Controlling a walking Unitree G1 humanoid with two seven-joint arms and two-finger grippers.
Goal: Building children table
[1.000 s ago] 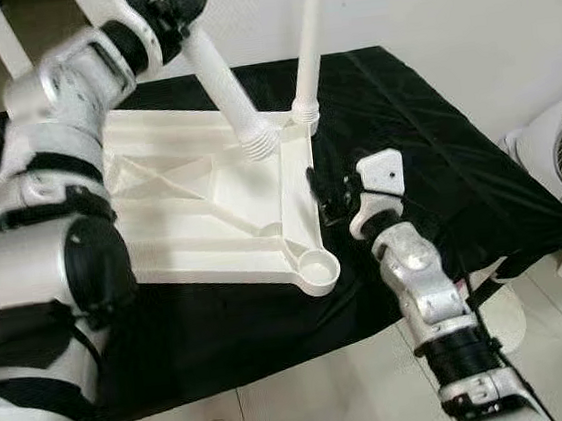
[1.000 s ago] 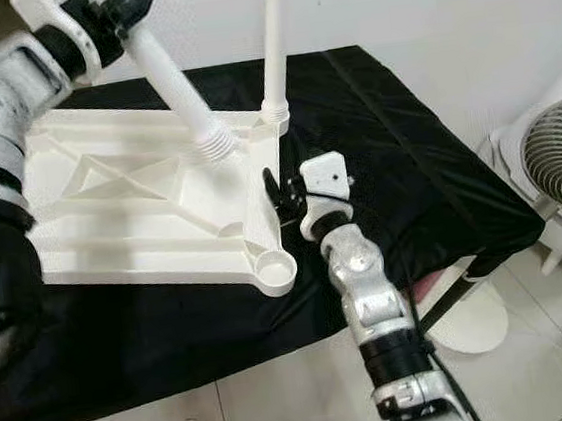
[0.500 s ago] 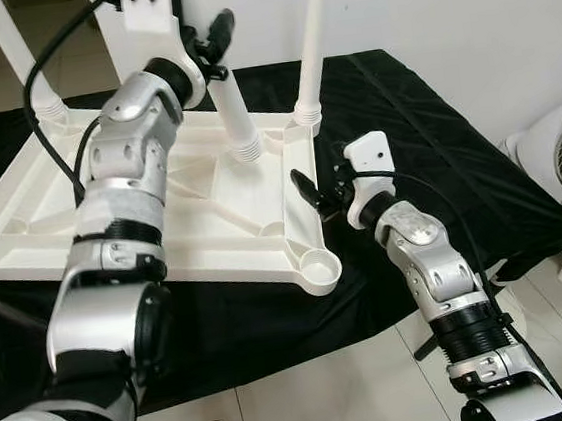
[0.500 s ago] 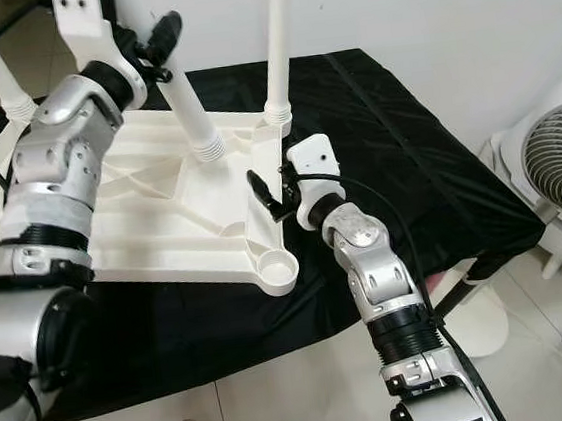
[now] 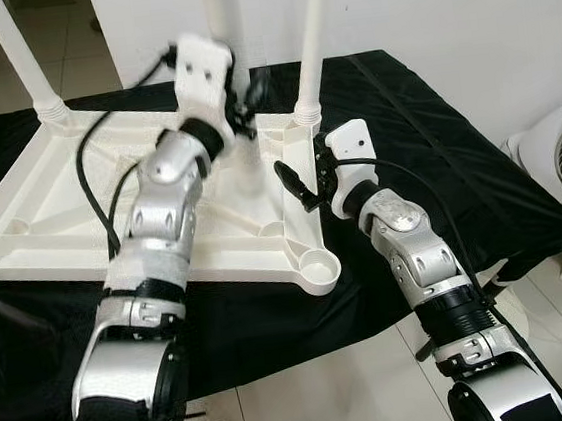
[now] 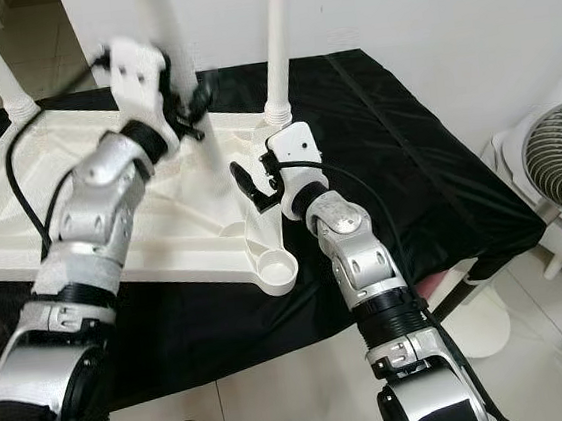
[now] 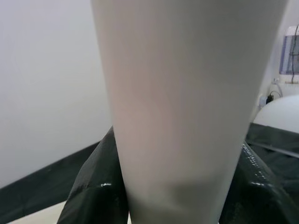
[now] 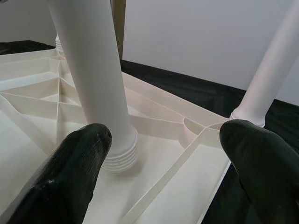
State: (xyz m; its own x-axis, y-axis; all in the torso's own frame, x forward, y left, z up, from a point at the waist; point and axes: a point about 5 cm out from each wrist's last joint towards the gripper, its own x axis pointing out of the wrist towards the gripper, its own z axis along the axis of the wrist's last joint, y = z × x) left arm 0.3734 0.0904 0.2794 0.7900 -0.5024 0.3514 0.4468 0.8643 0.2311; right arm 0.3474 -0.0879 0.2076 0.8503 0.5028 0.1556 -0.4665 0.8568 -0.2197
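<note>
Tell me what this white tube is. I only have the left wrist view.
Observer: It's a table leg, held upright by the left gripper over the upturned tabletop.
Operator: Is its end in a socket?
Observer: No. Its threaded end sits on the flat panel between the ribs. The corner socket at the near right is empty.
Operator: Where is the other arm?
Observer: The right gripper hovers open at the tabletop's right edge, close to a fitted leg at the far right corner.
</note>
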